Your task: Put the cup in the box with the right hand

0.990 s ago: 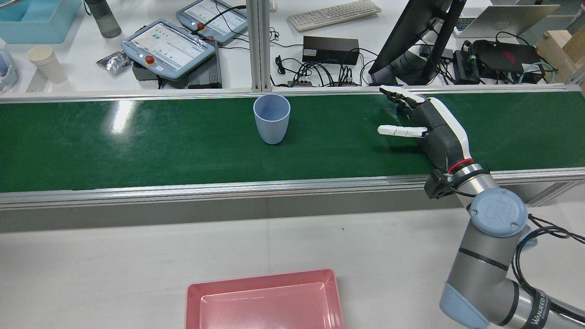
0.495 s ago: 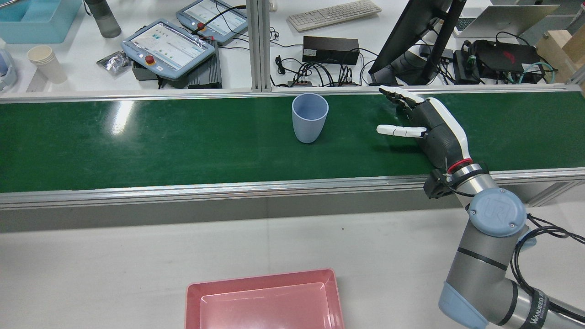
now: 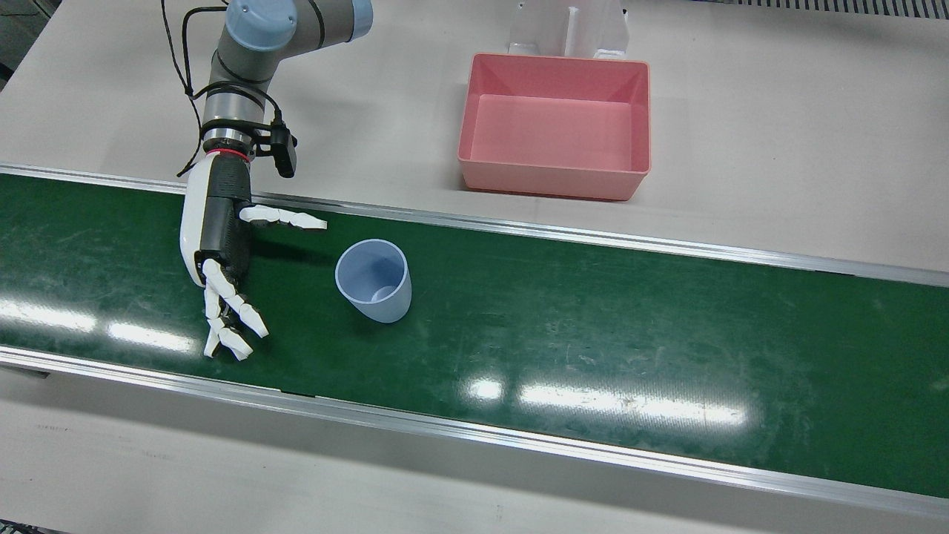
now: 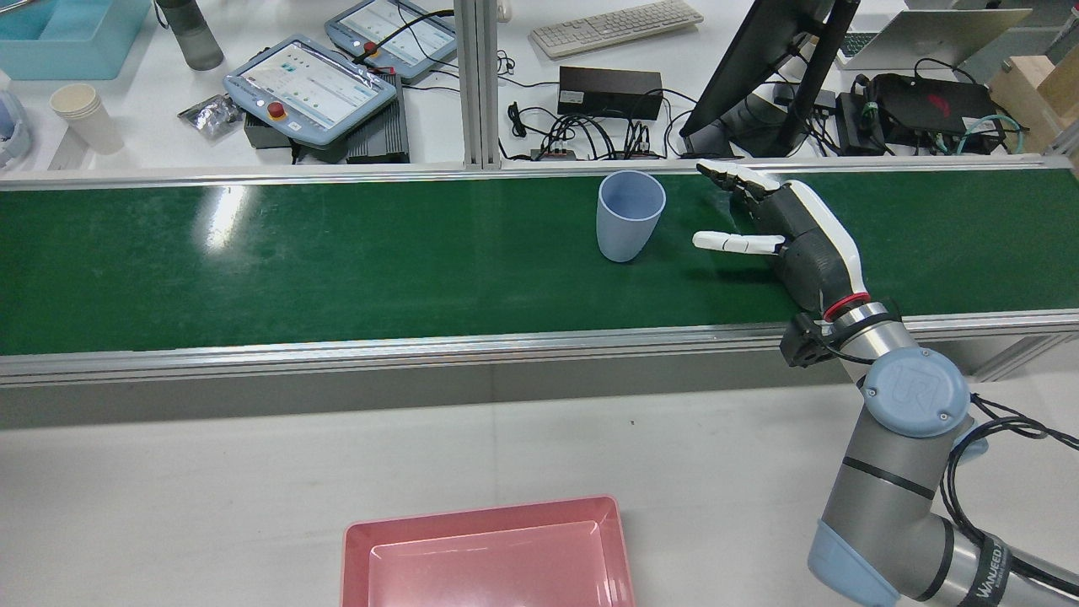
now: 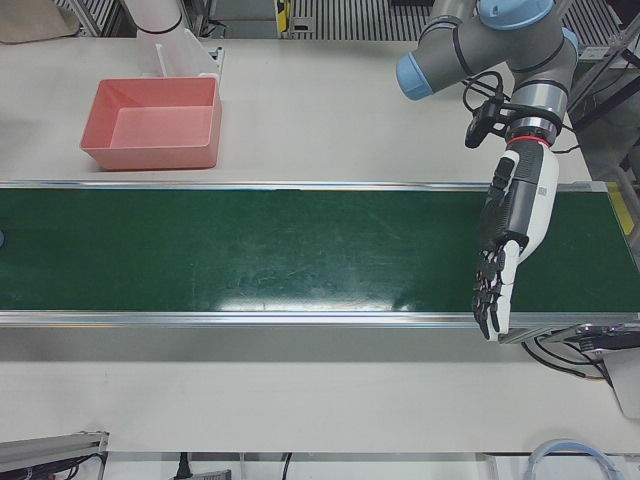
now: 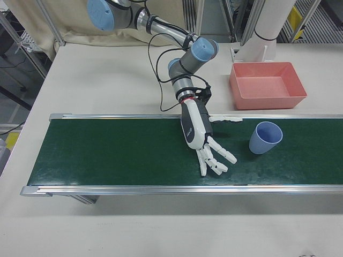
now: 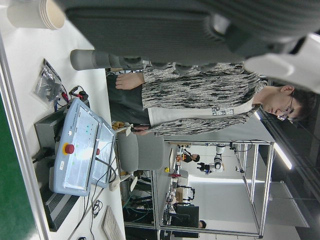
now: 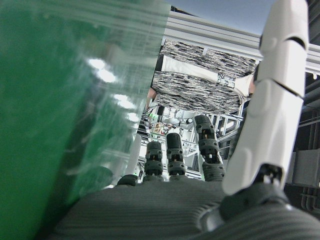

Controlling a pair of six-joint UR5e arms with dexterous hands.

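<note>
A pale blue cup (image 3: pixel 373 282) stands upright on the green belt (image 3: pixel 593 334); it also shows in the rear view (image 4: pixel 628 217) and the right-front view (image 6: pixel 265 138). My right hand (image 3: pixel 219 252) is open and low over the belt, its palm facing the cup, a short gap away. It also shows in the rear view (image 4: pixel 792 232) and the right-front view (image 6: pixel 201 139). The pink box (image 3: pixel 552 182) sits empty on the white table beside the belt. My left hand (image 5: pixel 510 240) hangs open over the far end of the belt, holding nothing.
Aluminium rails (image 4: pixel 421 346) edge the belt on both sides. A white pedestal (image 3: pixel 567 30) stands right behind the box. Teach pendants (image 4: pixel 308 84), a monitor (image 4: pixel 759 67) and cables lie on the desk beyond the belt. A person (image 7: pixel 200 100) stands there.
The cup has travelled along the belt toward my right hand, to the right in the rear view. The right hand has barely moved.
</note>
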